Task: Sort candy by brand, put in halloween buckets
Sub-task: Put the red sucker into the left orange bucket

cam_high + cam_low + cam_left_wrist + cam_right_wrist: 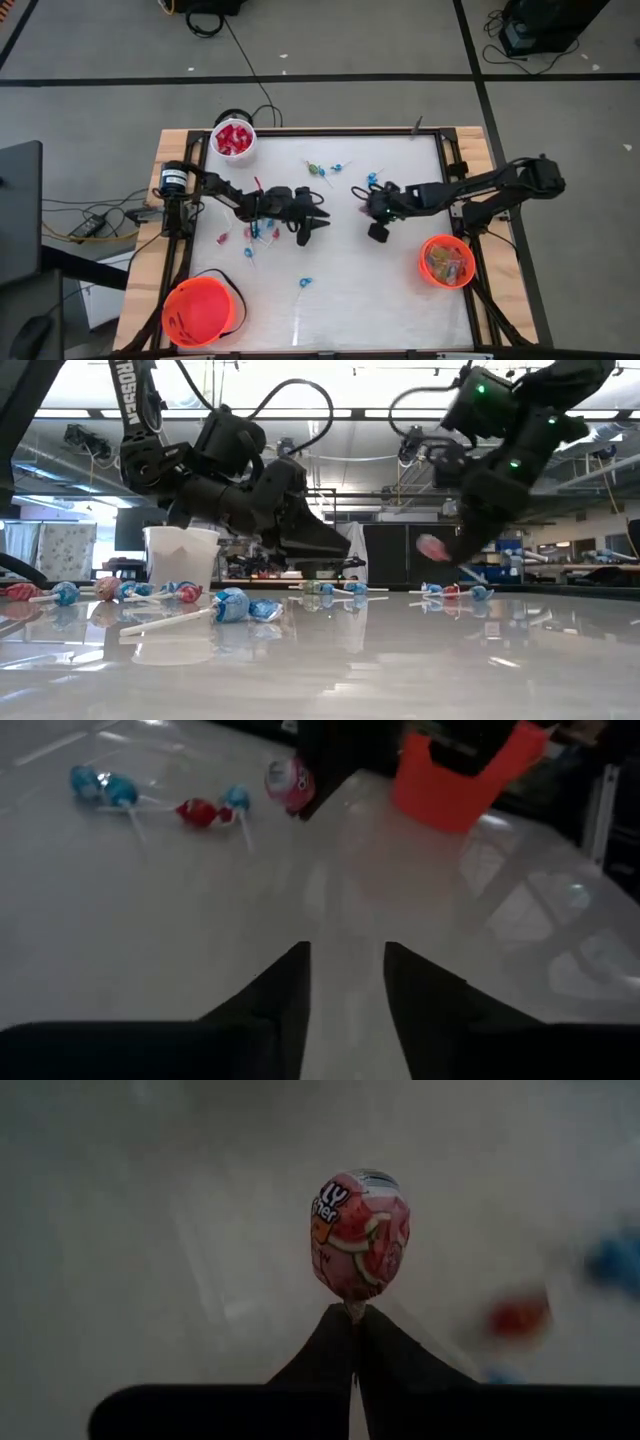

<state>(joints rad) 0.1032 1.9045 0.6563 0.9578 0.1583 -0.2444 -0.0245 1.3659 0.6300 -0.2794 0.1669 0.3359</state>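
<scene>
The right pincer (pixel 355 1325) is pinched fully shut on the stick of a pink lollipop (pixel 360 1235), whose wrapped head stands clear of the fingertips. Gripping the thin stick rather than the round head likely keeps the sweet from slipping and leaves its wrapper readable. In the low view the lollipop (pixel 434 548) hangs above the desk (pixel 340 285), so it is lifted, not resting.

From above, this pincer (pixel 378 228) sits right of the desk's centre, with an orange bucket (pixel 446 261) at about 4 o'clock from it, near the right edge. That bucket already holds some candy, but the lollipop looks bound for the left pincer; I cannot confirm which brand the bucket holds.

The left pincer (pixel 345 975) is partly open and holds nothing; only bare desk shows between its fingers. It hovers left of centre (pixel 312 222), near loose lollipops (pixel 252 232) at its 9 o'clock, probably placed to take the lollipop from the right pincer.

A second orange bucket (pixel 200 310) stands at the desk's 7 o'clock corner, and a white cup (pixel 233 138) of red packets at 11 o'clock. More lollipops (pixel 322 170) lie scattered near 12 o'clock, so sorting is far from finished.
</scene>
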